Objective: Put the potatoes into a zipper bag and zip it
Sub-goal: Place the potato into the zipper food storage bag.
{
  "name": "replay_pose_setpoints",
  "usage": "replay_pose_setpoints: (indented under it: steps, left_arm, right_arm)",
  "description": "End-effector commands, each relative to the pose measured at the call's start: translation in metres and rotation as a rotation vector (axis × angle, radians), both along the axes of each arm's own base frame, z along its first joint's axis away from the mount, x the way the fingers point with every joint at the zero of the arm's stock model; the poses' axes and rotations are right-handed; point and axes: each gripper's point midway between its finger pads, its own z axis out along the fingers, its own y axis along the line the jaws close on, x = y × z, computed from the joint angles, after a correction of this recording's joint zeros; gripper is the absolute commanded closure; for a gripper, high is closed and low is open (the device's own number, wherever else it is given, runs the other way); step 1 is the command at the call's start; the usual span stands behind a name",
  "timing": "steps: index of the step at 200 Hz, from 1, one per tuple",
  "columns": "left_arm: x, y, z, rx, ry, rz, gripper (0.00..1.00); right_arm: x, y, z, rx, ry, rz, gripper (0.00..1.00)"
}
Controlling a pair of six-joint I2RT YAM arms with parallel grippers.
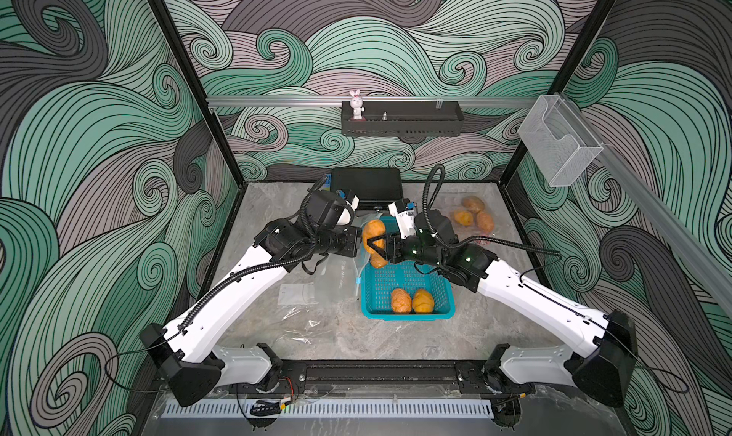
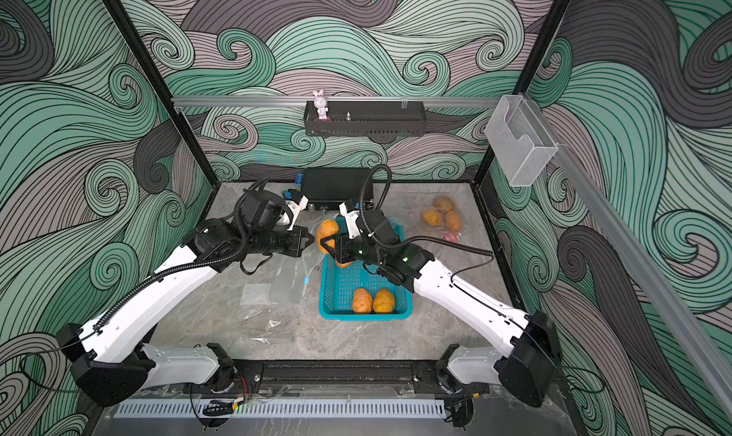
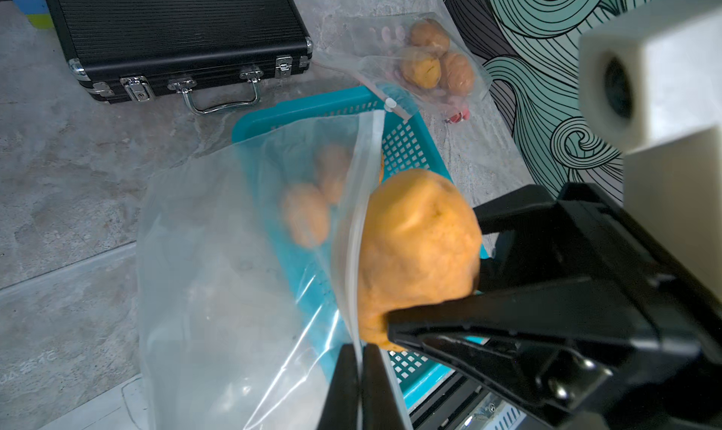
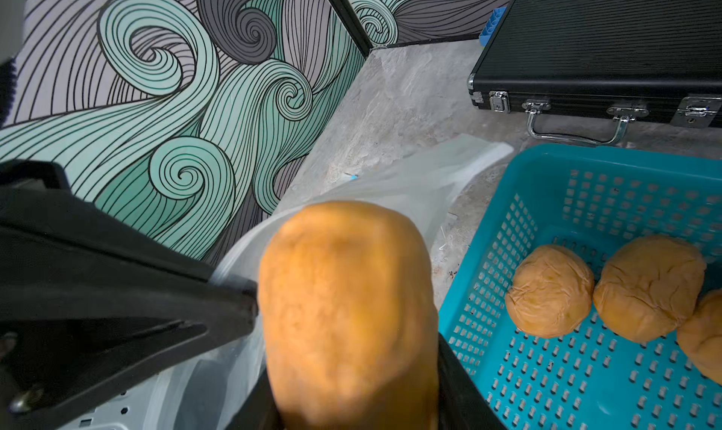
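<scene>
orange potato (image 1: pixel 374 229): clamped in right end effector (image 1: pixel 375 244)
clear zipper bag (image 3: pixel 218 275): rim pinched by left end effector (image 3: pixel 358 363)
teal basket (image 1: pixel 400 283): held at least five potatoes (image 4: pixel 648 287)

You have the basket (image 1: pixel 408 316) mid-table, with two potatoes (image 1: pixel 401 300) at its near end, the case (image 1: pixel 366 184) behind it, a filled bag (image 3: pixel 363 70) at its right rear and spare bags (image 1: pixel 301 293) flat on the table (image 1: pixel 356 343) to its left. Over the basket's far left corner your right gripper (image 1: pixel 373 247) holds a potato (image 1: pixel 374 229) just beside the mouth of the bag (image 3: pixel 234 291) that your left gripper (image 3: pixel 361 359) pinches by the rim.
</scene>
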Motion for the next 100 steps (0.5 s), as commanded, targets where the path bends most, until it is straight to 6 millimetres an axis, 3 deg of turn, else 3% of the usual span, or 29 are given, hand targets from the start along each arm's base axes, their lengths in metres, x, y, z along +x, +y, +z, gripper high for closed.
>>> replay_pose_setpoints:
  steps: [1,39,67,100]
  left_arm:
    - [0.008,-0.003,0.012,-0.014,-0.04,0.012,1.0]
    - [0.013,-0.003,0.013,-0.01,-0.049,0.023,1.0]
    - [0.011,-0.006,0.013,-0.032,-0.048,0.017,1.0]
    - [0.012,-0.007,0.01,-0.019,-0.044,0.007,1.0]
  right_arm:
    - [-0.01,0.009,0.009,-0.028,-0.02,0.093,0.58]
    - [-0.022,0.017,-0.008,-0.097,0.01,0.203,0.57]
    - [-0.018,0.016,-0.022,-0.209,0.062,0.222,0.56]
    - [-0.016,0.022,-0.026,-0.218,0.154,0.23,0.55]
